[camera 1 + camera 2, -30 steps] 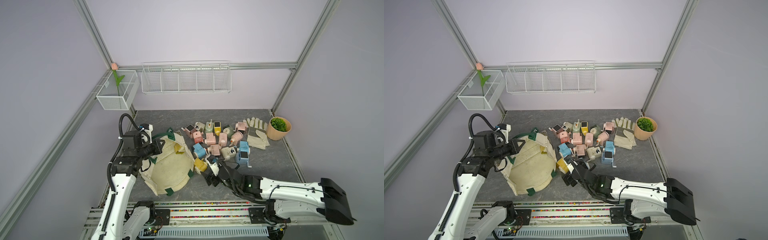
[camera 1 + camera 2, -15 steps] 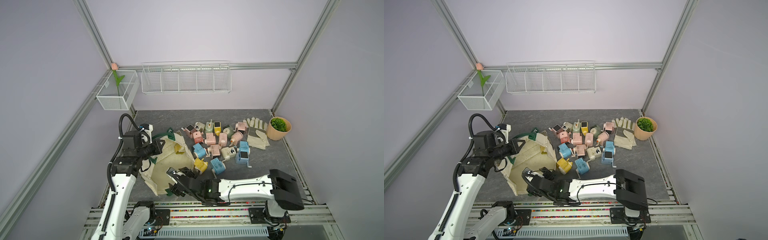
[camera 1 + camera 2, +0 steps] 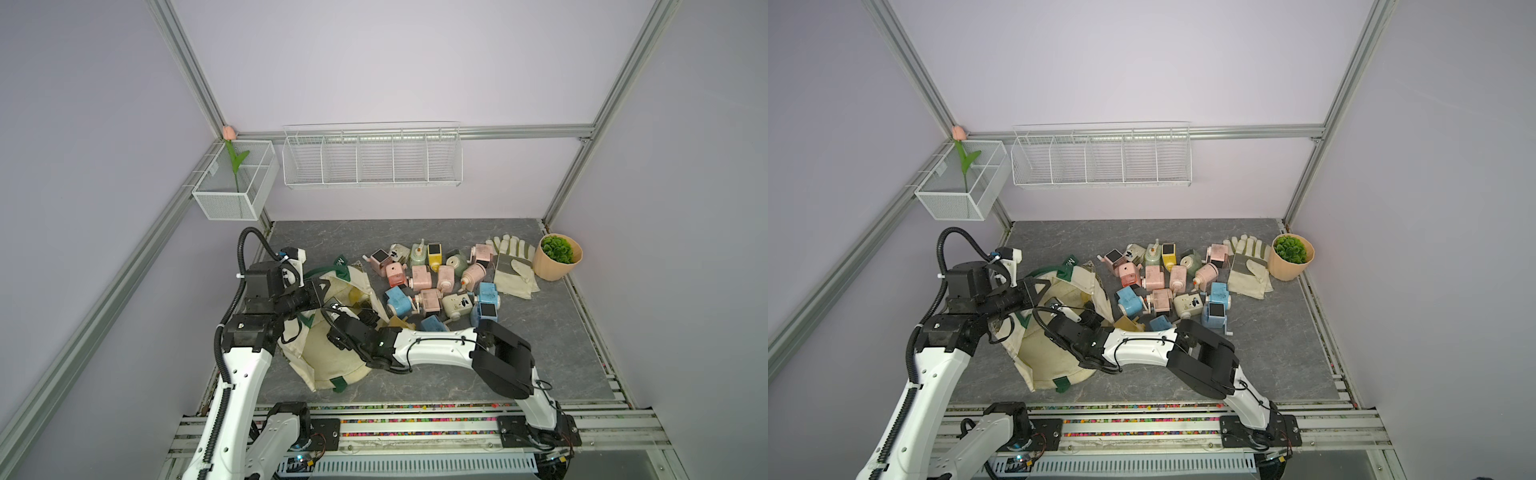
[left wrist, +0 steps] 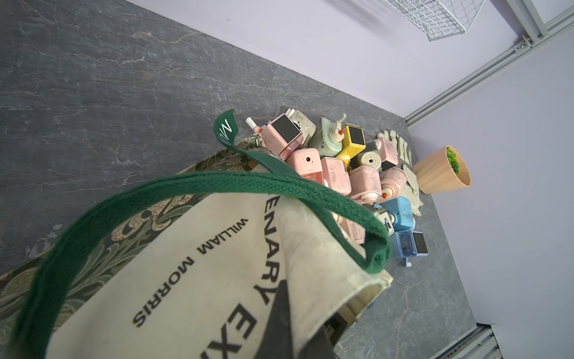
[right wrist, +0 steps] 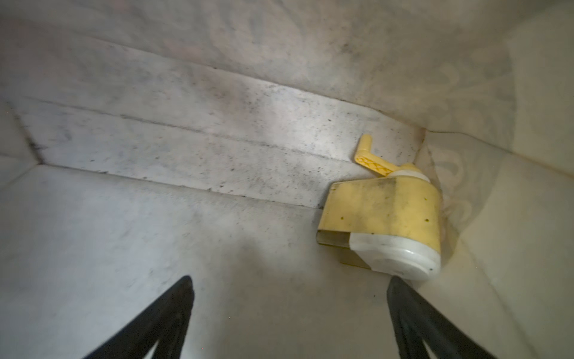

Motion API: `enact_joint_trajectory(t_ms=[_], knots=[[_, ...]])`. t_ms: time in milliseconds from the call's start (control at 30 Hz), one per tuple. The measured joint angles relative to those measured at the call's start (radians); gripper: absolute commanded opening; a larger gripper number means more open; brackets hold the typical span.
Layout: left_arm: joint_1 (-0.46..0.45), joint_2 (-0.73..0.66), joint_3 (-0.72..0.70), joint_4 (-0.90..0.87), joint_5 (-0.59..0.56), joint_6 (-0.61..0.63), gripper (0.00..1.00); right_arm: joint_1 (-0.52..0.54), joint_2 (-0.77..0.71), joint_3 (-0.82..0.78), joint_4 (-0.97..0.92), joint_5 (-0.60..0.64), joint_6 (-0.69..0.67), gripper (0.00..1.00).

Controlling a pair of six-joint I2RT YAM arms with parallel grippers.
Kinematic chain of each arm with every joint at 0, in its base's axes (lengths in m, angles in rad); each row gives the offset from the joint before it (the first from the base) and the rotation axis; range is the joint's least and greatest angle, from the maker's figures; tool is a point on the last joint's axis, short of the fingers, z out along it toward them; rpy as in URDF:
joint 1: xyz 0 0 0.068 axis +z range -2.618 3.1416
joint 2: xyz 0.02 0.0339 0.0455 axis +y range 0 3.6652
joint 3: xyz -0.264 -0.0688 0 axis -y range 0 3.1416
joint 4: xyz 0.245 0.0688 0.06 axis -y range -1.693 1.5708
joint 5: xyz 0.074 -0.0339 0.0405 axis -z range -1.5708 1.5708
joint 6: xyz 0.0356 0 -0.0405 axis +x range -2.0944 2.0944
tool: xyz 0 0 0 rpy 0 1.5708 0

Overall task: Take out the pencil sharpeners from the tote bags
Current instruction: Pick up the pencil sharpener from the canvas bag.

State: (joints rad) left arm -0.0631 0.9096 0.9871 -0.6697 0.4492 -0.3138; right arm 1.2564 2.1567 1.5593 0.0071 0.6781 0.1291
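The right claw (image 5: 290,281) was inside the tote bag (image 3: 332,361), its jaws wide apart and holding nothing, with only bare cloth between them. One yellow pencil sharpener (image 5: 385,214) lay ahead in the bag's corner, off toward one finger and not between the two. Its long axis ran roughly away from the claw, crank at the far end. The right arm was clearly nearer. The left claw (image 3: 322,287) was closed on the bag's rim. The other sharpeners (image 3: 432,286) lay outside on the bench (image 3: 540,365).
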Motion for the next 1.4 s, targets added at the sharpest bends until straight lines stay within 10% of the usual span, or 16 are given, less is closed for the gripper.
enact_joint_trajectory(t_ms=[667, 1400], knots=[[0.004, 0.003, 0.0, 0.003, -0.025, 0.002, 0.0, -0.045, 0.223, 0.202, 0.105, 0.302, -0.253, 0.9], [0.005, 0.01, 0.0, 0.006, -0.041, 0.002, 0.0, -0.124, 0.3, 0.38, -0.043, -0.053, -0.136, 0.9]])
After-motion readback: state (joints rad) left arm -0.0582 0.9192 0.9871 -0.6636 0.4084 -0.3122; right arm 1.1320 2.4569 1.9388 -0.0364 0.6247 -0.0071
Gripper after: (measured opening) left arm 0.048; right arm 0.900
